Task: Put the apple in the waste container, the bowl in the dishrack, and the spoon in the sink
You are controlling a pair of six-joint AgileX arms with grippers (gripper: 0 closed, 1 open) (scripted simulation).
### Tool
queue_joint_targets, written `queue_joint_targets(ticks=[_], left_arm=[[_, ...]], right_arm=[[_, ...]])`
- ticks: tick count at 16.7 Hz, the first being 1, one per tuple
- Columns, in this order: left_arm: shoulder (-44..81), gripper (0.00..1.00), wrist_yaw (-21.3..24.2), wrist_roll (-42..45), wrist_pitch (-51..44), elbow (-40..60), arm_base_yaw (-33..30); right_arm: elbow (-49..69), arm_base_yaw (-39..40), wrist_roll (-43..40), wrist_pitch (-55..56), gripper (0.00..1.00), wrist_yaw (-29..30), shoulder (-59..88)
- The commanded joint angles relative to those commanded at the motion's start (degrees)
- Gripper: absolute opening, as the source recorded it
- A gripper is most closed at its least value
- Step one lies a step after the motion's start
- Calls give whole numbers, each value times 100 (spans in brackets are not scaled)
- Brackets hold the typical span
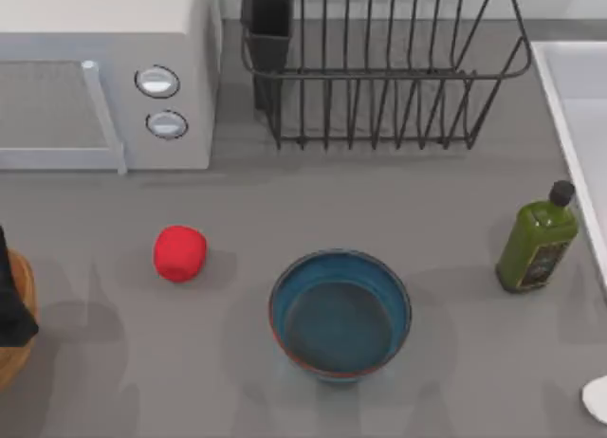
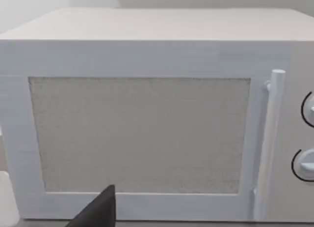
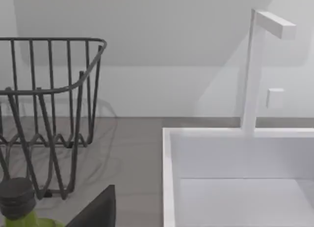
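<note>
Currently, your bench (image 1: 285, 210) holds: the apple (image 1: 179, 252), left of centre; the bowl (image 1: 340, 311), upright at near centre, just right of the apple; the spoon (image 1: 597, 398), at the near right edge; the dishrack (image 1: 379, 68), far centre; the sink (image 1: 575, 97), far right; the waste container (image 1: 14, 315), at the left edge. You also have a white microwave (image 1: 104, 68) far left and a green bottle (image 1: 537, 241) right. For either tool, you cannot tell the grip state.
</note>
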Motion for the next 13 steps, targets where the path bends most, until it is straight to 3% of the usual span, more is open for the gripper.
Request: queue_joint_targets(ticks=[6,13], left_arm=[[500,100,7,-37,-310,395,-159],[3058,100,30,-295,-1784,2328,-860]], right_arm=[[0,0,0,0,100,0,0],[0,0,0,0,100,0,0]])
